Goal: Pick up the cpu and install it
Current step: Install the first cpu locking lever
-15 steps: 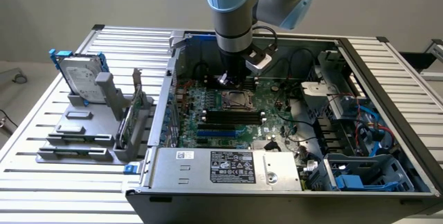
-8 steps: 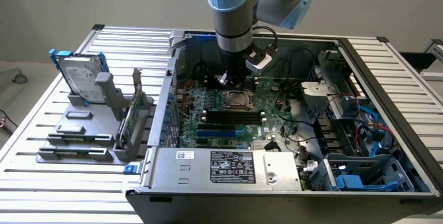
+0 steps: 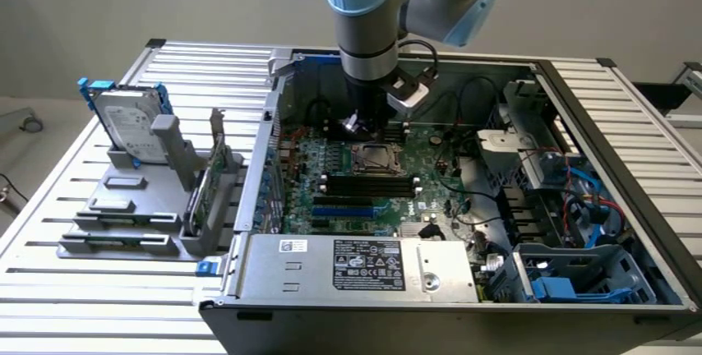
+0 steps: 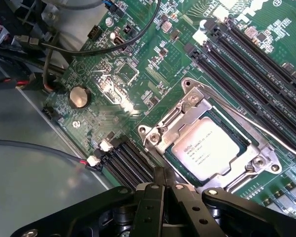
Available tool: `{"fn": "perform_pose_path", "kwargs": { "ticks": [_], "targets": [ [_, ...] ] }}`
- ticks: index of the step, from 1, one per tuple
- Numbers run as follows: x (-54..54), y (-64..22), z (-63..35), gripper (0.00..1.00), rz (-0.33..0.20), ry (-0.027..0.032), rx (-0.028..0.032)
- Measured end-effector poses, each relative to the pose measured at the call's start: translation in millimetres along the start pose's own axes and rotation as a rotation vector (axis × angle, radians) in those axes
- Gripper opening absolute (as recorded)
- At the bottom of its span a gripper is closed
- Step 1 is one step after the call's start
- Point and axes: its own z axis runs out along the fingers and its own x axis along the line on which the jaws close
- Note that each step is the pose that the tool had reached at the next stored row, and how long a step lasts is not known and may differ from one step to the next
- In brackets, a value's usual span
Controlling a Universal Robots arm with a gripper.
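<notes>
Fingers point(image 4: 149, 197) pressed together, gripping nothing, in the wrist view; the cpu point(image 4: 204, 148) sits in the motherboard point(image 4: 138, 74) socket point(image 4: 187, 101) just beside their tips. Exterior view: the fingers hang at frame centre inside the open computer case point(image 3: 329, 289), just above the cpu.

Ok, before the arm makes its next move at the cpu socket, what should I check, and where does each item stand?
1. cpu lies inside the socket frame: ok.
2. cpu fully seated and flat: cannot tell.
3. fingers shut with nothing between them: ok.
4. fingers off the cpu's top: ok, they sit beside the socket frame's edge.
5. Height of the fingers above the motherboard: cannot tell.
6. Black cable away from the socket frame: ok.
</notes>
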Motion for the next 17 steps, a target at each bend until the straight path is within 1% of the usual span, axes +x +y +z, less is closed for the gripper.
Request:
{"fn": "perform_pose_path", "kwargs": {
  "ticks": [9, 17],
  "targets": [
    [-4.6, -6.3, -6.9, 0.11, 0.001, -0.0011, 0.0037],
    [-5.1, -11.6, -8.0, 0.11, 0.001, -0.0006, 0.0043]
  ]
}}
